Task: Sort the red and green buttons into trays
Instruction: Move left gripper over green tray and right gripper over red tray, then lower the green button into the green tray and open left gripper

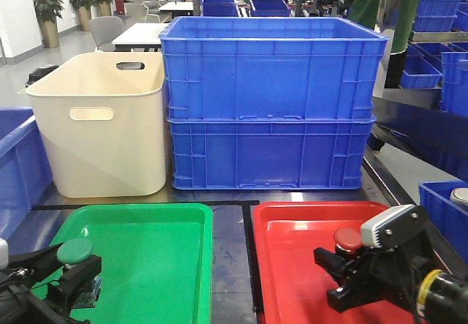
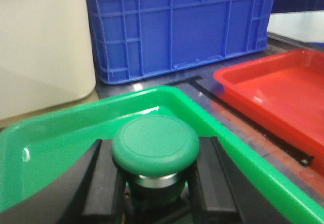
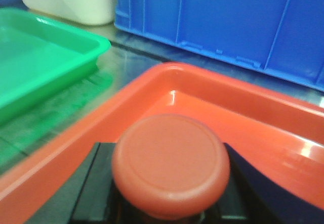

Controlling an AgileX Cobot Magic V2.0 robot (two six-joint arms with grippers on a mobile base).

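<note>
Left gripper clamps green button over green tray.

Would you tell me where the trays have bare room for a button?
Green tray: bare right of the left gripper and its green button. Red tray: bare left of the right gripper and its red button. Crowded behind: cream tub, blue crates.

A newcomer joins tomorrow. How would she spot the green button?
Find the stacked blue crates at the back. Before them, left, lies the green tray; the left gripper holds the button at its left rim. Its cap is green, the other button's red.
</note>
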